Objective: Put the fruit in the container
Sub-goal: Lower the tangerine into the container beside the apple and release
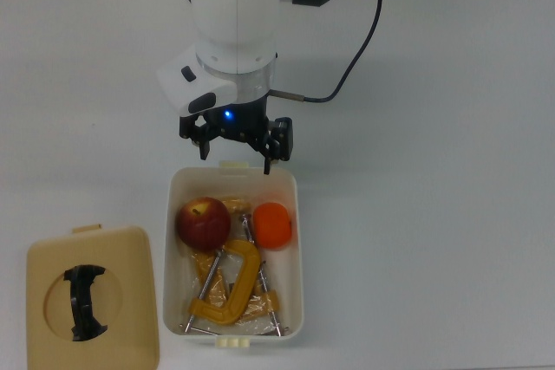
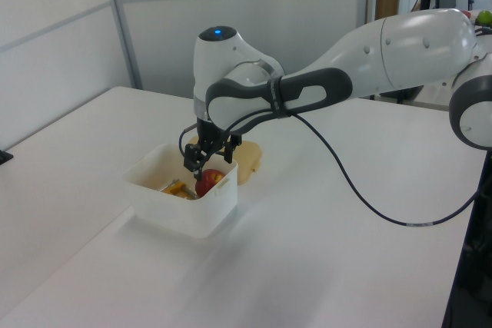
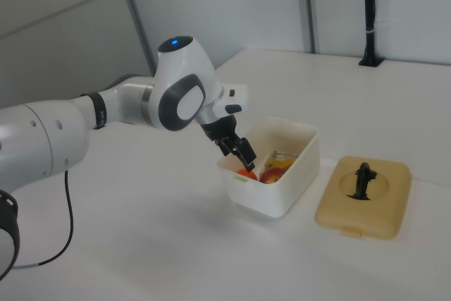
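Your gripper [image 1: 235,152] hangs empty with its fingers spread, above the white container's [image 1: 297,249] rim at the edge nearest the arm. Below it, the orange [image 1: 272,224] lies inside the container on the top view's right, with the apple [image 1: 203,222] near it on the top view's left. Yellow C-clamps [image 1: 227,292] fill the container's other end. The tan lid [image 1: 91,301] rests on the tabletop [image 1: 434,171] beside the container.

Bright orange [image 1: 272,224], perhaps red-yellow apple [image 1: 203,222]
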Motion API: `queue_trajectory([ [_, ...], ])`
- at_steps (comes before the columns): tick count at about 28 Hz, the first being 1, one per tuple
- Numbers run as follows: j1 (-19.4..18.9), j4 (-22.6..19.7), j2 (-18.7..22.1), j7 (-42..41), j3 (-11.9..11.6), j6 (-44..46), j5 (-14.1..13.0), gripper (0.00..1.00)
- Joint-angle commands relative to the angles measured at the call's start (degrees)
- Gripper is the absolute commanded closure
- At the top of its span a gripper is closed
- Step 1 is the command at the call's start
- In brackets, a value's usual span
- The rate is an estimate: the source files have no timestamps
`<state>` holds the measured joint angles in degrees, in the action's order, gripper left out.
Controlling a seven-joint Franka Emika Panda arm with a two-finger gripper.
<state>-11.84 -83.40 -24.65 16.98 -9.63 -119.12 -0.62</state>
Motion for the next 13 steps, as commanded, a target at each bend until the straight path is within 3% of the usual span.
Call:
queue_trajectory([
  [1, 1.03, 1.83, 2.93, -7.39, -0.56, 10.91, -1.93, 0.0],
  [13, 2.44, 1.66, 8.48, -16.71, -0.65, 24.45, -0.53, 0.0],
])
